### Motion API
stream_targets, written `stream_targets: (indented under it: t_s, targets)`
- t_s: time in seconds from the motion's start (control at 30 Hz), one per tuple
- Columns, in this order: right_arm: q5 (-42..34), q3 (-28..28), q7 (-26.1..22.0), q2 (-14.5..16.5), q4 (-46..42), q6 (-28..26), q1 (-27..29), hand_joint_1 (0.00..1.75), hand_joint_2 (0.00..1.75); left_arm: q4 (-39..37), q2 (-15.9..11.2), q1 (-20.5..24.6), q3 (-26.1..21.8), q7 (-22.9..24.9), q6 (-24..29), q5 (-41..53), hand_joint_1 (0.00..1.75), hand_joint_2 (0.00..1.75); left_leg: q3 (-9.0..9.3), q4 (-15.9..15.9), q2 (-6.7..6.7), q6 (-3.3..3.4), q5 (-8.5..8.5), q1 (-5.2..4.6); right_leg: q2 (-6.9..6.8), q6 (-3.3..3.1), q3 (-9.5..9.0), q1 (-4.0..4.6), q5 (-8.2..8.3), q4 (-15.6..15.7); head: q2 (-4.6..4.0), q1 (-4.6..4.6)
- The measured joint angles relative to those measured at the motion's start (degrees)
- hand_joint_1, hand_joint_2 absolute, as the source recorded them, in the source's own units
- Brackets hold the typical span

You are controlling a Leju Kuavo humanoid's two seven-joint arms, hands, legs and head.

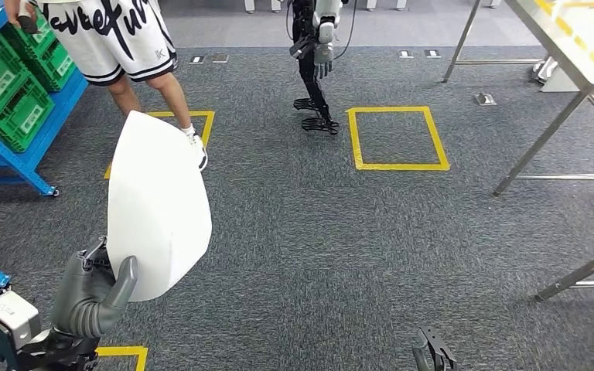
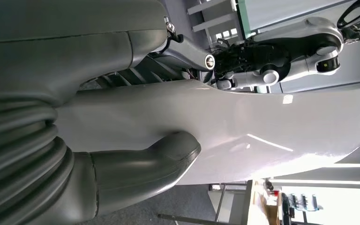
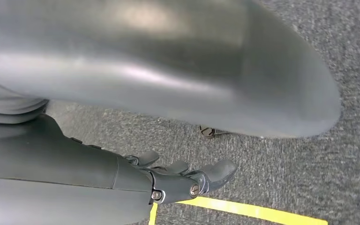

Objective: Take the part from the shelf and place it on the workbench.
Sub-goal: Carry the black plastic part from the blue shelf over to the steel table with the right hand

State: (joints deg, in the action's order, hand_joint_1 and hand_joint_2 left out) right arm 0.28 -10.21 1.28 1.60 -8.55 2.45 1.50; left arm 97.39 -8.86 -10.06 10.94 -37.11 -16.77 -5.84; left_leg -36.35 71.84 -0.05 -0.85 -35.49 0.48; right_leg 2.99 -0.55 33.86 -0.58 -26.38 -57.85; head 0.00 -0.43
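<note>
Low down, left robot hand (image 1: 93,290) grips white part (image 1: 157,205), seemingly upright.

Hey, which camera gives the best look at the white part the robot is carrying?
The head view: it shows the whole white part against the carpet, held by the left robot hand. The left wrist view shows a close stretch of its glossy surface with the thumb pressed on it. In the right wrist view I can't make it out.

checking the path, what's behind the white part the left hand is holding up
Behind the white part, held by the left hand, lies grey carpet and a yellow floor marking, partly covered. Whatever else it covers cannot be seen.
</note>
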Motion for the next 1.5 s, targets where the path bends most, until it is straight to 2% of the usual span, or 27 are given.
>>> stream_targets:
  t_s: [0.03, 0.1, 0.17, 0.23, 0.3, 0.37, 0.4, 0.43, 0.47, 0.5, 0.53, 0.6, 0.67, 0.73, 0.8, 0.87, 0.93, 0.97, 1.0, 1.1, 1.13, 1.2, 1.27, 1.3, 1.37, 1.43, 1.5]
  targets:
    - [0.1, 0.0, -0.2, 0.0, 0.0, 0.0, 0.0, 0.0, 0.0, 0.0, -0.1, 0.0, 0.0, -0.1, 0.4, -0.1, 1.75, 1.75, 1.82, -3.9, -0.77, -0.07, 2.23, 0.25, 0.71, 0.15, 0.01, -0.07, 0.03, -0.1, 0.0, -0.01]
    - [0.2, 0.0, -0.4, -0.1, 0.0, 0.0, 0.0, 0.0, 0.0, 0.0, -0.4, -0.3, 0.0, -0.5, 1.2, -0.2, 1.75, 1.75, 4.86, -10.7, -3.23, -0.08, 4.78, 0.61, 2.09, 0.76, 0.32, -0.07, 0.11, -0.5, 0.0, 0.02]
    - [0.2, 0.0, -0.4, -0.3, 0.0, 0.0, 0.0, 0.0, 0.0, 0.1, -0.7, -0.6, 0.0, -0.7, 1.6, -0.4, 1.75, 1.75, 5.53, -12.6, -4.21, 0.34, 4.96, 0.5, 3.29, 1.62, 0.86, -0.15, 0.4, -0.6, 0.0, 0.08]
    - [0.2, 0.0, -0.4, -0.3, 0.0, 0.0, 0.4, 0.0, 0.0, 0.2, -0.8, -0.7, 0.0, -0.8, 1.9, -0.5, 1.75, 1.75, 5.56, -12.7, -2.95, 1.29, 5.33, 0.29, 3.83, 2.39, 1.27, -0.46, 0.68, -0.5, 0.0, 0.11]
    - [0.3, 0.0, -0.4, -0.3, 0.0, 0.0, 0.5, 0.0, 0.0, 0.3, -0.9, -0.8, 0.0, -0.9, 2.2, -0.5, 1.75, 1.75, 5.68, -13.1, -1.53, 2.19, 5.79, 0.24, 1.68, 2.81, 2.61, -0.41, -0.88, -2.9, 0.0, 0.34]
    - [0.3, 0.0, -0.3, -0.4, 0.0, 0.0, 0.2, 0.0, 0.0, 0.4, -0.9, -1.0, 0.0, -1.0, 2.3, -0.5, 1.75, 1.75, 5.52, -13.2, -0.01, 2.62, 5.94, 0.03, -1.31, 2.96, 5.76, -0.18, -4.52, -9.6, 0.0, 0.57]
    - [0.3, 0.0, -0.2, -0.4, 0.0, 0.0, 0.1, 0.0, 0.0, 0.4, -1.0, -1.0, 0.0, -1.1, 2.3, -0.5, 1.75, 1.75, 5.4, -13.2, 0.77, 2.72, 5.92, -0.11, -1.97, 3.02, 7.46, -0.16, -6.11, -13.4, 0.0, 0.58]
    - [0.3, 0.0, -0.1, -0.5, 0.0, 0.0, 0.1, 0.0, 0.0, 0.4, -1.0, -1.0, 0.0, -1.1, 2.3, -0.5, 1.75, 1.75, 5.31, -13.1, 1.52, 2.78, 5.88, -0.22, -2.26, 3.03, 8.5, -0.17, -6.87, -15.9, 0.0, 0.59]
    - [0.2, 0.0, 0.0, -0.5, 0.0, 0.0, 0.2, 0.0, 0.0, 0.4, -1.0, -1.0, 0.1, -1.1, 2.3, -0.5, 1.75, 1.75, 5.25, -13.0, 2.23, 2.83, 5.83, -0.3, -2.42, 2.98, 8.53, -0.16, -6.63, -16.4, 0.0, 0.59]
    - [0.2, 0.0, 0.2, -0.5, 0.0, 0.0, 0.2, 0.0, 0.0, 0.4, -1.0, -1.0, 0.1, -1.1, 2.3, -0.5, 1.75, 1.75, 5.24, -13.0, 2.9, 2.84, 5.78, -0.35, -2.67, 2.86, 7.31, -0.13, -5.44, -14.5, 0.0, 0.59]
    - [0.0, 0.0, 0.3, -0.6, 0.0, 0.0, 0.3, 0.0, 0.0, 0.4, -1.0, -0.9, 0.2, -1.1, 2.3, -0.6, 1.75, 1.75, 5.28, -12.9, 3.52, 2.8, 5.7, -0.38, -3.3, 2.67, 5.05, -0.04, -3.72, -10.6, 0.0, 0.59]
    - [-0.3, 0.0, 0.3, -0.6, 0.0, -0.1, 0.2, 0.0, 0.0, 0.3, -1.1, -0.5, 0.4, -1.1, 2.0, -0.7, 1.75, 1.75, 5.42, -12.8, 4.55, 2.51, 5.52, -0.57, -5.49, 2.07, 0.86, 0.39, -1.39, -3.2, 0.0, 0.56]
    - [-0.7, 0.0, 0.3, -0.6, 0.0, -0.3, 0.2, 0.0, 0.0, 0.1, -1.1, 0.0, 0.6, -1.0, 1.5, -0.9, 1.75, 1.75, 5.54, -12.9, 5.34, 1.96, 5.49, -0.71, -6.32, 1.49, -0.26, 0.82, -0.9, -0.7, 0.0, 0.54]
    - [-0.9, 0.0, 0.4, -0.6, 0.0, -0.4, 0.3, 0.0, 0.0, -0.2, -1.2, 0.7, 0.9, -0.9, 1.1, -1.0, 1.75, 1.75, 5.63, -13.1, 5.86, 1.26, 5.48, -0.68, -5.23, 0.94, -0.07, 0.74, -0.43, -0.3, 0.0, 0.54]
    - [-1.0, 0.0, 0.4, -0.6, 0.1, -0.5, 0.4, 0.0, 0.0, -0.3, -1.4, 1.1, 1.0, -0.8, 1.0, -1.1, 1.75, 1.75, 4.97, -11.4, 4.0, 0.59, 4.17, -0.54, -4.25, 0.28, -0.18, 0.34, 0.01, 0.2, 0.0, 0.39]
    - [-1.0, 0.0, 0.4, -0.6, 0.1, -0.5, 0.3, 0.0, 0.0, -0.6, -1.6, 1.2, 1.1, -0.8, 1.0, -1.2, 1.75, 1.75, 2.27, -5.4, 1.18, 0.13, 0.88, -0.32, -3.14, -0.15, -0.18, 0.15, 0.25, 0.4, 0.0, 0.13]
    - [-1.0, 0.0, 0.3, -0.6, 0.1, -0.5, 0.3, 0.0, 0.0, -1.0, -1.8, 1.2, 1.3, -0.8, 1.0, -1.2, 1.75, 1.75, -1.02, 1.4, 0.3, -0.13, -1.68, -0.21, -1.82, -0.27, -0.03, 0.18, 0.31, 0.4, 0.0, 0.01]
    - [-1.1, 0.0, 0.3, -0.6, 0.1, -0.5, 0.4, 0.0, 0.0, -1.2, -1.9, 1.2, 1.3, -0.8, 1.0, -1.2, 1.75, 1.75, -1.6, 2.5, 0.22, -0.2, -1.52, -0.16, -1.14, -0.25, 0.01, 0.18, 0.33, 0.3, 0.0, 0.01]
    - [-1.1, 0.0, 0.3, -0.6, 0.1, -0.5, 0.4, 0.0, 0.0, -1.3, -1.9, 1.2, 1.4, -0.7, 1.0, -1.2, 1.75, 1.75, -1.08, 1.3, 0.12, -0.22, -0.23, -0.08, -0.41, -0.19, 0.02, 0.17, 0.36, 0.2, 0.0, 0.01]
    - [-1.1, 0.0, 0.3, -0.6, 0.1, -0.5, 0.4, 0.0, 0.0, -1.5, -2.0, 1.2, 1.4, -0.7, 1.0, -1.2, 1.75, 1.75, 3.9, -8.9, -1.94, -0.18, 5.16, 0.38, 1.41, 0.19, 0.05, 0.04, 0.45, -0.1, 0.0, 0.0]
    - [-1.1, 0.0, 0.3, -0.6, 0.1, -0.5, 0.4, 0.0, 0.0, -1.5, -2.0, 1.2, 1.5, -0.8, 1.0, -1.2, 1.75, 1.75, 4.98, -11.3, -3.03, -0.12, 5.74, 0.48, 1.87, 0.41, 0.18, 0.08, 0.45, -0.3, 0.0, 0.0]
    - [-1.1, 0.0, 0.2, -0.6, 0.1, -0.5, 0.4, 0.0, 0.0, -1.5, -2.1, 1.1, 1.5, -0.8, 1.0, -1.3, 1.75, 1.75, 5.44, -12.7, -3.81, 0.27, 5.59, 0.41, 2.81, 1.05, 0.62, 0.08, 0.64, -0.4, 0.0, 0.05]
    - [-1.0, 0.0, 0.2, -0.6, 0.1, -0.5, 0.6, 0.0, 0.0, -1.4, -2.3, 1.1, 1.5, -0.8, 1.0, -1.4, 1.75, 1.75, 5.47, -13.0, -2.89, 1.1, 5.76, 0.21, 3.91, 1.92, 1.07, -0.16, 1.01, -0.3, 0.0, 0.11]
    - [-1.0, 0.0, 0.2, -0.6, 0.1, -0.5, 0.8, 0.0, 0.0, -1.4, -2.3, 1.1, 1.5, -0.9, 1.0, -1.4, 1.75, 1.75, 5.56, -13.2, -2.26, 1.56, 5.97, 0.15, 3.59, 2.22, 1.37, -0.22, 0.84, -0.6, 0.0, 0.14]
    - [-1.0, 0.0, 0.2, -0.6, 0.2, -0.4, 0.7, 0.0, 0.0, -1.2, -2.4, 0.9, 1.5, -1.0, 1.1, -1.5, 1.75, 1.75, 5.7, -13.6, -0.92, 2.31, 6.38, 0.22, 1.14, 2.61, 3.17, -0.11, -1.36, -4.1, 0.0, 0.39]
    - [-0.9, 0.0, 0.2, -0.6, 0.2, -0.4, 0.5, 0.0, 0.0, -1.1, -2.6, 0.5, 1.5, -1.1, 1.2, -1.7, 1.75, 1.75, 5.61, -13.6, 0.52, 2.59, 6.39, 0.03, -1.59, 2.84, 6.69, 0.02, -5.15, -11.6, 0.0, 0.61]
    - [-0.9, 0.0, 0.3, -0.6, 0.2, -0.5, 0.5, 0.0, 0.0, -1.1, -2.7, 0.2, 1.5, -1.2, 1.2, -1.8, 1.75, 1.75, 5.58, -13.6, 1.98, 2.66, 6.3, -0.08, -2.35, 3.0, 8.92, -0.06, -6.66, -16.7, 0.0, 0.63]
